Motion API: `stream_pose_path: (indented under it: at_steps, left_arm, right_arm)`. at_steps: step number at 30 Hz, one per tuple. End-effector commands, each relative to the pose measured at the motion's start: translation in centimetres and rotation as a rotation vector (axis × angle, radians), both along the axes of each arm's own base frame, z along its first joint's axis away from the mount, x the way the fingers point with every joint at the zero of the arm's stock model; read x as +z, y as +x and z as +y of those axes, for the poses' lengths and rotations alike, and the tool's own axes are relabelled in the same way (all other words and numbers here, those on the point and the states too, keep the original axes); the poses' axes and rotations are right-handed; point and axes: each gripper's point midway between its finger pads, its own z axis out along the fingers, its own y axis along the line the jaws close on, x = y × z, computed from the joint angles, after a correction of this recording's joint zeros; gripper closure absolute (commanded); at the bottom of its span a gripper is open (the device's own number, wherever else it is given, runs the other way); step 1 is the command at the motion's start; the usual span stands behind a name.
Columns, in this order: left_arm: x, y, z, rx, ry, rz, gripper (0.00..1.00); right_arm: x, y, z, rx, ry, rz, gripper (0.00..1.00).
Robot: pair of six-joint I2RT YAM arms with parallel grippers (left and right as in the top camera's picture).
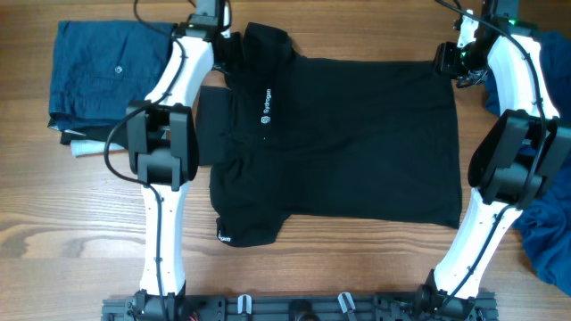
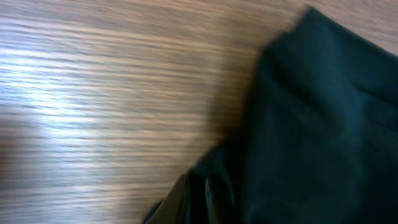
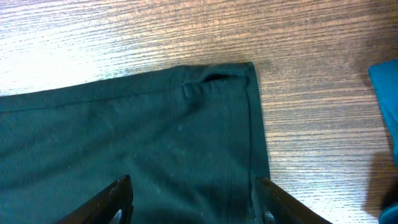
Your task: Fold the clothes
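Black shirt (image 1: 357, 143) is laid flat, logo up, across the middle of the wooden table (image 1: 80, 223). Right gripper (image 3: 193, 183) is held over the shirt's far hem corner, jaws spread wide, nothing gripped. Left gripper (image 1: 217, 37) is placed at the far sleeve. Its wrist view is blurred, so its grip cannot be told. Folded blue garment (image 1: 94, 76) is seen far left, loose blue garment (image 1: 546, 241) far right.

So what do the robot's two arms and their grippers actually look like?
Both match. The left arm and right arm are slim white tubes linked by chunky black joint blocks, mounted on a black base rail at the table edge. Thin black cables loop beside them. The right gripper ends in two flat black fingers.
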Motion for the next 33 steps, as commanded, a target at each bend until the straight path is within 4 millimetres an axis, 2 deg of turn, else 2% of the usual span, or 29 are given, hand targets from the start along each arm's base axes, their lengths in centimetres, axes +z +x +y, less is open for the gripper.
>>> stream_pose_path:
  at_steps: [1, 2, 5, 7, 9, 12, 21, 25, 28, 30, 31, 33]
  left_arm:
    - [5.7, 0.8, -1.5, -0.032, -0.044, -0.095, 0.85]
    - [6.6, 0.9, -1.4, -0.031, -0.044, -0.113, 0.74]
    - [8.2, 0.9, -1.5, -0.034, -0.042, -0.136, 0.67]
    - [8.0, 0.5, -1.8, -0.065, -0.026, -0.126, 0.58]
    - [7.1, -0.2, -1.8, -0.101, 0.024, -0.104, 0.56]
    - [6.2, -0.7, -1.3, -0.129, 0.119, -0.085, 0.56]
    - [0.9, -1.9, -0.8, -0.234, 0.206, 0.012, 0.59]
    - [0.5, -2.1, -0.7, -0.242, 0.210, 0.024, 0.65]
    - [-0.1, -2.2, -0.7, -0.252, 0.215, 0.032, 0.63]
    - [-1.7, -2.7, -0.6, -0.275, 0.226, 0.064, 0.59]
    - [-2.0, -2.8, -0.6, -0.275, 0.226, 0.074, 0.60]
    - [-2.2, -2.8, -0.2, -0.269, 0.226, 0.078, 0.78]
  right_arm:
    - [-1.4, -0.6, 0.3, 0.009, 0.026, 0.037, 0.37]
    - [-1.6, -0.7, 0.3, 0.010, 0.027, 0.045, 0.37]
    - [-2.5, -1.0, 0.4, 0.010, 0.032, 0.066, 0.36]
    - [-3.5, -1.2, 0.4, 0.010, 0.038, 0.091, 0.36]
    - [-4.5, -1.6, 0.5, 0.009, 0.044, 0.117, 0.36]
    - [-5.6, -1.9, 0.6, 0.009, 0.050, 0.143, 0.36]
    - [-5.6, -2.0, 0.6, 0.009, 0.050, 0.145, 0.30]
    - [-5.5, -1.9, 0.6, 0.009, 0.049, 0.141, 0.30]
    - [-5.5, -1.8, 0.6, 0.009, 0.049, 0.138, 0.30]
    - [-5.5, -1.8, 0.6, 0.008, 0.049, 0.138, 0.29]
    - [-5.5, -1.8, 0.6, 0.007, 0.049, 0.138, 0.29]
    - [-5.5, -1.8, 0.6, 0.008, 0.049, 0.138, 0.29]
